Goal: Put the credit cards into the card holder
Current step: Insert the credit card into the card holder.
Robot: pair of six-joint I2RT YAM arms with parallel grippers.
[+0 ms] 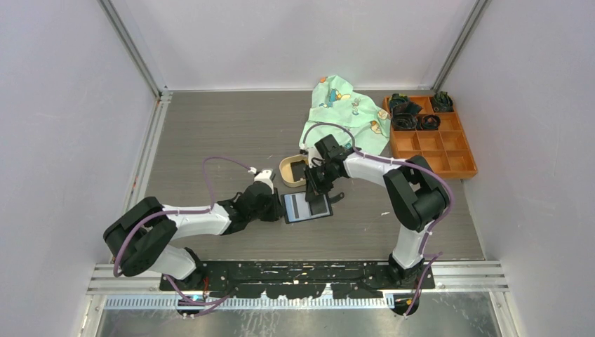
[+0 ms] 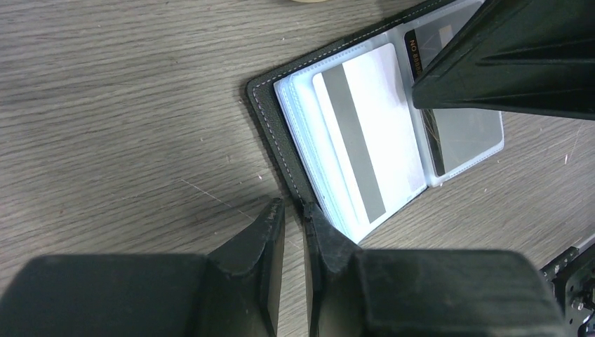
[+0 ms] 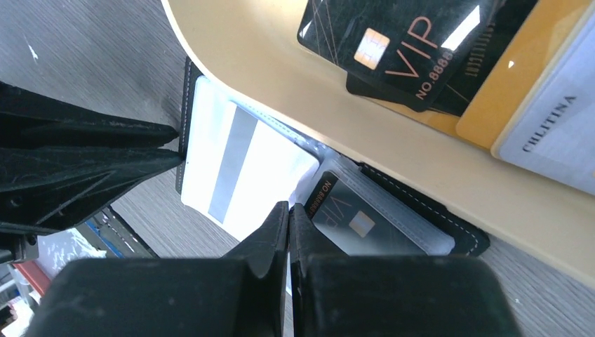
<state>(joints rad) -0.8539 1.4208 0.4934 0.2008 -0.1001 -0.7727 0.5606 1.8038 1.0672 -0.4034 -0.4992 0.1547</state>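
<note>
Left gripper slightly open at holder (image 1: pixel 309 208) cover edge. Right gripper (image 3: pixel 289 210) fingers pressed together, tips down on clear sleeves (image 2: pixel 466 140) between white card (image 2: pixel 358 140) and sleeved VIP card (image 3: pixel 358 225). Holder lying open on table (image 1: pixel 210 133), just beside tray (image 1: pixel 284 172). More cards (image 3: pixel 393 49) in tray.

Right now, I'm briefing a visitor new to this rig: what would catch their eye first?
The open card holder at the centre of the table, with both grippers at it: the left gripper slightly open at its left edge, the right gripper at the clear sleeves. A white card with a grey stripe sits in a sleeve; more cards lie in the tan tray behind.
</note>
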